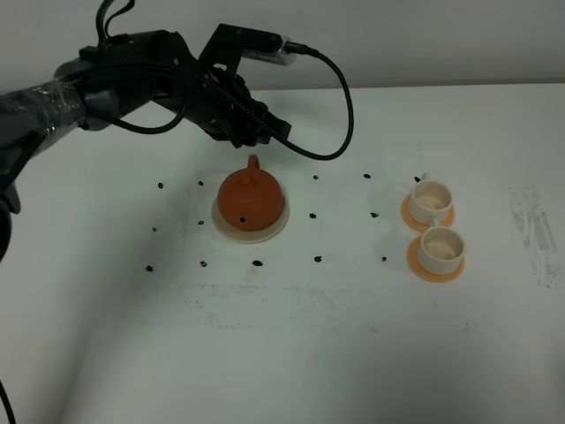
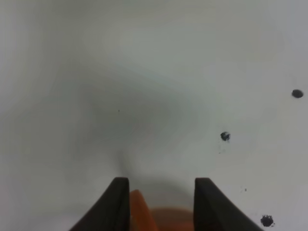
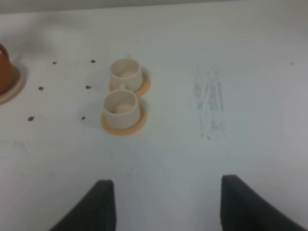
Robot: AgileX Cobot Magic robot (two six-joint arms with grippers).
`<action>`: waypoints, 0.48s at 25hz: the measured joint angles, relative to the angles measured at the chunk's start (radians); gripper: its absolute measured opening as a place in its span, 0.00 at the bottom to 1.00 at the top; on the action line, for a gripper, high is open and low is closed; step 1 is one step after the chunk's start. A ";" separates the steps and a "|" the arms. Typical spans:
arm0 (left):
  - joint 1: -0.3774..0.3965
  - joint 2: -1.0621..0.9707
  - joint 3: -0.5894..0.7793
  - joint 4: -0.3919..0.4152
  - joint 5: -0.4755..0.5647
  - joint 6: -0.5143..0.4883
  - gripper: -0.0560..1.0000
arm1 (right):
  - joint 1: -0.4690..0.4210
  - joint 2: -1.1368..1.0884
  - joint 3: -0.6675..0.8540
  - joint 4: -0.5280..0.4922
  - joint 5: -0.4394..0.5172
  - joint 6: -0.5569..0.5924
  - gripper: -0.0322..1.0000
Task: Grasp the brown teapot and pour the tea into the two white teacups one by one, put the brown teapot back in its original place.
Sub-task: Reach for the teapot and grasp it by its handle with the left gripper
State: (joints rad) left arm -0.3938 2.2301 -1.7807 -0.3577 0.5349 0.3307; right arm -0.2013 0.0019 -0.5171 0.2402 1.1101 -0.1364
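Currently: the brown teapot (image 1: 250, 198) sits upright on its cream saucer (image 1: 275, 228), left of centre in the high view, with its loop handle toward the top of the frame. Nothing shows it lifted.

Left fingers (image 2: 118, 204): set partway apart, with an orange-brown blur showing between them that I take for the teapot's handle. It looks close to one finger. I am not actually bearing on it; I cannot tell whether I am straddling it. From the high view my left arm comes in from the upper left and ends just above the handle.

Right fingers (image 3: 103, 207): spread wide, nothing between them, hanging over bare counter (image 1: 291, 353). This arm does not show in the high view.

Upper white teacup (image 1: 431, 198) and lower white teacup (image 1: 440, 246): right of centre, each on its orange coaster (image 1: 417, 263), close together and well apart from the teapot. Interiors look pale; I cannot tell whether they hold tea.

Progress, my judgement: the pot is in its place and the fingers are not yet bearing on the handle. If the cups are dry, everything remains: secure the handle, lift, pour into each cup in turn, return the pot to the saucer.
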 joint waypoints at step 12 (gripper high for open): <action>-0.003 0.032 -0.001 0.027 -0.002 -0.009 0.34 | 0.000 0.000 0.000 0.000 0.000 0.000 0.49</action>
State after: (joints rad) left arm -0.3969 2.2617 -1.7818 -0.3308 0.5330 0.3218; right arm -0.2013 0.0019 -0.5171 0.2402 1.1101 -0.1364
